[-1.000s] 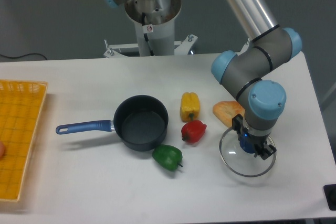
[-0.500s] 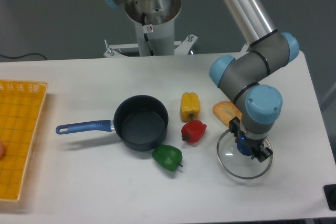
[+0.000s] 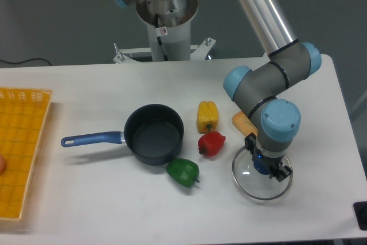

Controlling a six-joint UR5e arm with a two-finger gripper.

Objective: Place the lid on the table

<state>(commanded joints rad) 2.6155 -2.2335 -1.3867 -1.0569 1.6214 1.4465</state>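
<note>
While gripper (image 3: 265, 164) clamps one lid (image 3: 261, 174) by knob, three peppers, one saucepan (image 3: 151, 134) nearby.

Grey wall (image 3: 57, 15) — plain (dim)

My wrist sits above the lid's (image 3: 248, 183) knob and my gripper (image 3: 265, 166), leaving its jaws visible. It partly hides an orange item (image 3: 241, 121). The yellow tray (image 3: 23, 142) runs off the left edge.

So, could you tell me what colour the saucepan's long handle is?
Bright blue handle, clearest in the fixed camera view.
</note>
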